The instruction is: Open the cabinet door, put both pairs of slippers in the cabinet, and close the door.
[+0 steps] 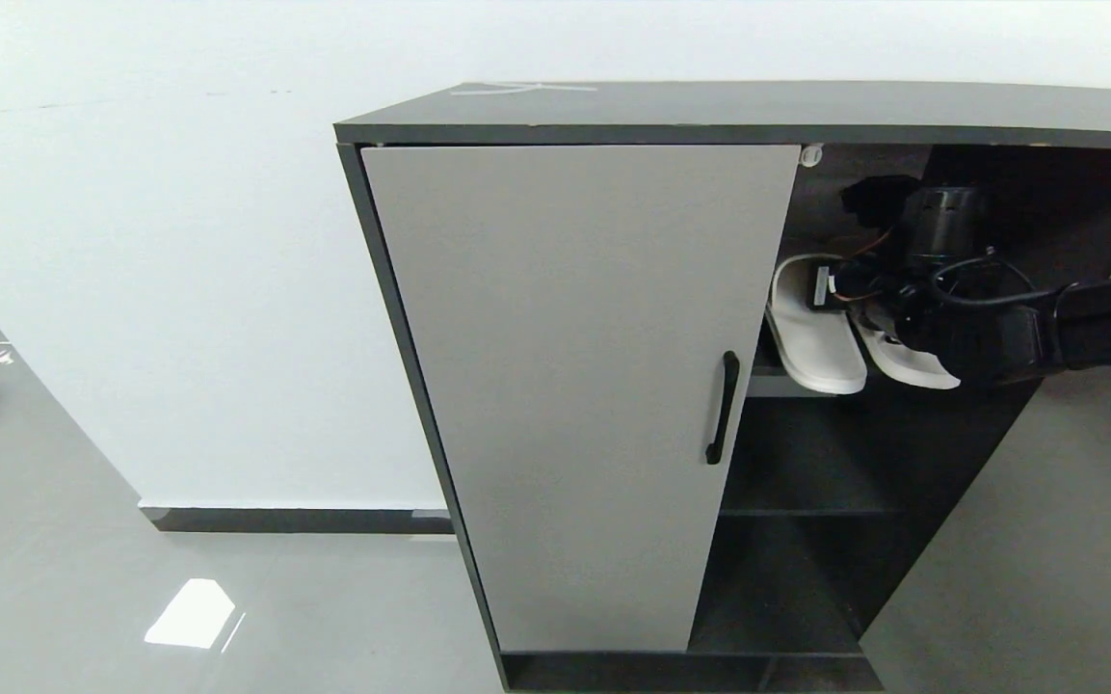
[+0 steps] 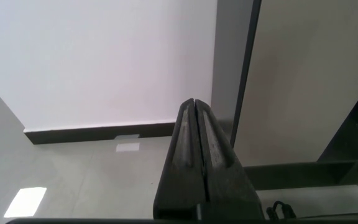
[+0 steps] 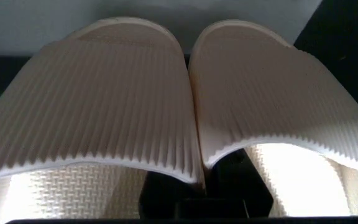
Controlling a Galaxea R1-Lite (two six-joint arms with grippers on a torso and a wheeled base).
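- Left gripper hangs low over the glossy floor, pressed together on nothing, some way in front of the cabinet.
- The floor carries a bright patch of reflected light.
- The left door is shut and covers that half of the cabinet. Its black handle stands upright near the inner edge.
- The right half stands open, showing dark lower shelves.
- The right arm comes in from the right at the upper shelf and blocks part of the opening.
- One pair of white slippers lies side by side on that upper shelf, touching each other, ends jutting past its front edge.
- Right gripper sits right at the slippers. Their ribbed straps cover it, so I cannot tell whether it is apart or clamped.
- Behind are a white wall and a dark skirting.
- White tape marks the cabinet top.
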